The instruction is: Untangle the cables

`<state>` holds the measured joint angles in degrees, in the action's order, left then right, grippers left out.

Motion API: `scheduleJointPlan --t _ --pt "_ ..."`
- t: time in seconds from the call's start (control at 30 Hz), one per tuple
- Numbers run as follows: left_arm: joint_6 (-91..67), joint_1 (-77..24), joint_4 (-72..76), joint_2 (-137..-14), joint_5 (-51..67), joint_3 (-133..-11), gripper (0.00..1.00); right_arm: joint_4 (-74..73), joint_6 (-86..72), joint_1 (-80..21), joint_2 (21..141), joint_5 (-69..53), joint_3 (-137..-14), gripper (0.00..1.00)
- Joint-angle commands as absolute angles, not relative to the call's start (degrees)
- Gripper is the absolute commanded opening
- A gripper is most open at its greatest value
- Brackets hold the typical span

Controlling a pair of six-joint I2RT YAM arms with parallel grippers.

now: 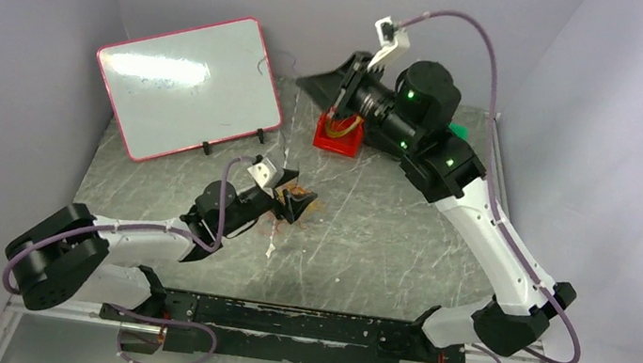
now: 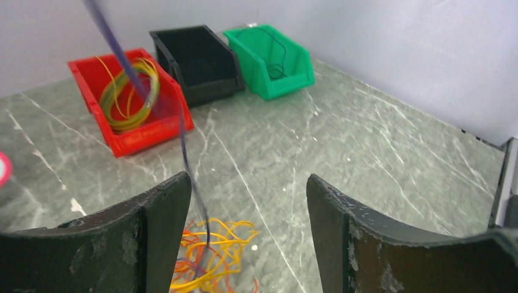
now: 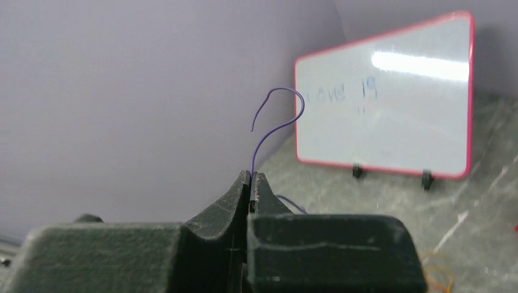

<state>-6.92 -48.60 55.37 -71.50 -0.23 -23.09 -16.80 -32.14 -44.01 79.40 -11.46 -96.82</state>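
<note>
Claw (image 2: 247, 180) spread, cables (image 2: 217, 247) between — red bin (image 2: 146, 131) beyond

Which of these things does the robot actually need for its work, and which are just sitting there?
Part of the job:
tangle of cables
purple cable, pinched in the shut right gripper
open left gripper at the tangle
yellow cables in the red bin
probably also the black bin and green bin

Just standing by:
whiteboard propped on its stands

tabletop (image 2: 366, 152): grey veined stone-look, smooth, faint sheen, fine scratches | red bin (image 2: 146, 131), black bin (image 2: 207, 85), green bin (image 2: 287, 79): moulded plastic, semi-gloss | whiteboard (image 3: 391, 116): glossy face, reflecting light | left gripper (image 2: 247, 183) fingers (image 2: 348, 244): matt black plastic, scuffed | cables (image 2: 214, 250), purple cable (image 3: 278, 113): smooth plastic-looking sheath
</note>
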Motion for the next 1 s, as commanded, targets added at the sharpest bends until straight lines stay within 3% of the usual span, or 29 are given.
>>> scheduleJointPlan --t 0.0,0.33,0.97 --pt "-9.0 -48.9 59.3 -74.4 5.1 -23.8 0.73 -17.9 -28.6 -44.2 82.1 -7.6 -107.0 0.0" --pt "-8.6 -48.9 59.6 -79.1 2.2 -19.7 0.68 -19.6 -23.0 -44.2 85.0 2.0 -123.4 0.0" --pt "-10.3 -49.1 57.8 -81.0 2.5 -16.1 0.76 -14.0 -3.6 -44.1 82.2 30.2 -127.6 0.0"
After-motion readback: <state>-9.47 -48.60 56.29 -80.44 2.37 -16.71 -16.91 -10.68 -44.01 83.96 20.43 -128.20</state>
